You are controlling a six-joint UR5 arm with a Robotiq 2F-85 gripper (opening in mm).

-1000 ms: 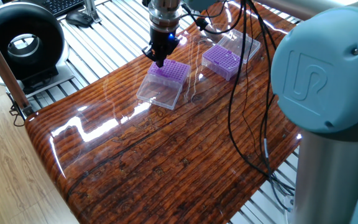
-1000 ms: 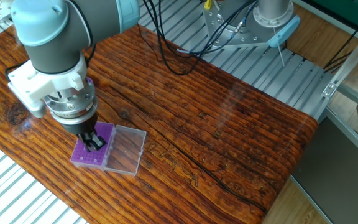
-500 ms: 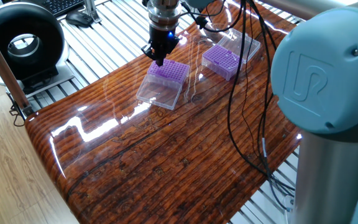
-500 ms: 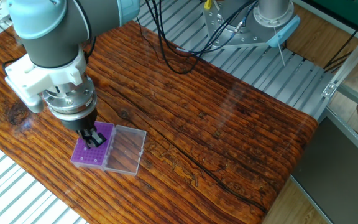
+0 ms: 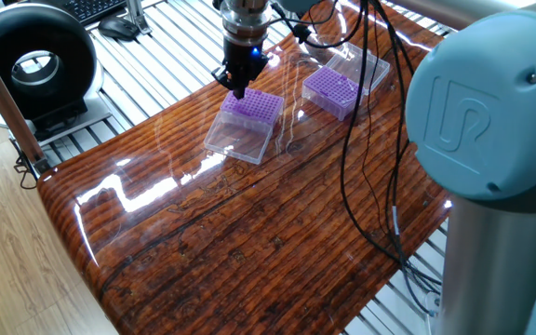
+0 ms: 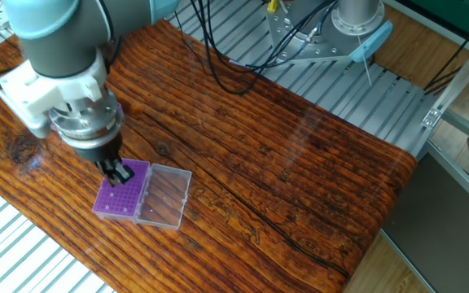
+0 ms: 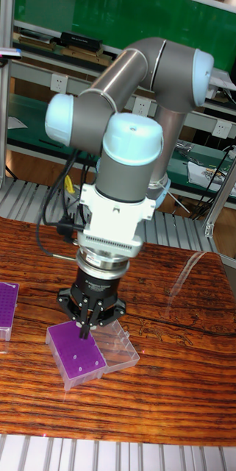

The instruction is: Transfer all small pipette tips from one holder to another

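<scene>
All three fixed views show the tool (image 7: 85,324) closed together over the purple box (image 7: 76,356), tips plainly visible.

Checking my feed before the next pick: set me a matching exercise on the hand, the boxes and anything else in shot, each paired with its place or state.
Things:
1. hand
2. clear lid
3. second purple box
4. black ring-shaped device

Places or states:
A. lying open and flat beside its purple box
B. on the table with no hand over it
C. pointing down over the near purple box
D. off the wooden table, on the slatted metal surface

Pairs: 1-C, 2-A, 3-B, 4-D
</scene>
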